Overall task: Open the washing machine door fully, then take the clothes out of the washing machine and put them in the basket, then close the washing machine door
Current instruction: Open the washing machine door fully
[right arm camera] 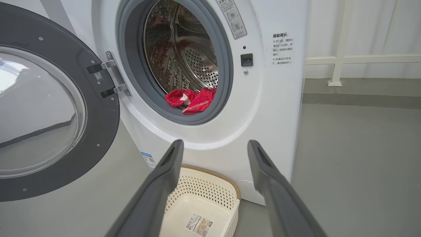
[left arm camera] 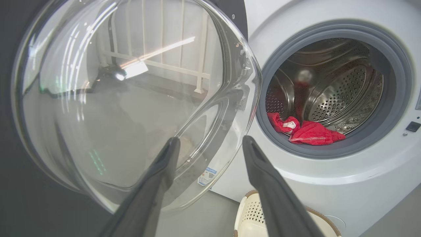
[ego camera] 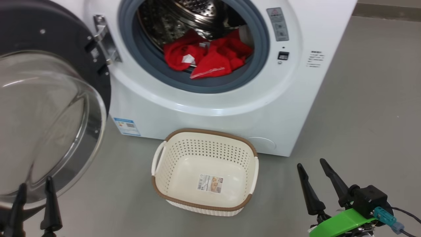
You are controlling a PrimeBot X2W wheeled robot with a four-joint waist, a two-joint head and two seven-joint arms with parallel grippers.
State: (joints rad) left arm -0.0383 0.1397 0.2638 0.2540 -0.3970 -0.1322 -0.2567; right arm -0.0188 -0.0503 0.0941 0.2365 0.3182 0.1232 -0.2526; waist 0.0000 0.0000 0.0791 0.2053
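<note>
The washing machine [ego camera: 210, 108] [right arm camera: 263, 98] stands with its door [ego camera: 49, 108] [left arm camera: 125, 98] [right arm camera: 56, 112] swung wide open to the left. Red clothes [ego camera: 207, 54] [left arm camera: 306, 131] [right arm camera: 190, 100] lie at the front of the steel drum, against the grey rubber ring. The cream basket [ego camera: 205, 171] [right arm camera: 200, 207] [left arm camera: 250, 214] sits on the floor before the machine, with just its paper label inside. My left gripper [ego camera: 35, 186] [left arm camera: 210, 141] is open, close to the door's glass bowl. My right gripper [ego camera: 310, 163] [right arm camera: 215, 144] is open at the lower right, apart from the basket.
Grey floor [ego camera: 361, 115] spreads to the right of the machine. A white railing [right arm camera: 361, 61] and wall stand behind on the right. A blue sticker [ego camera: 126, 126] marks the machine's lower left corner.
</note>
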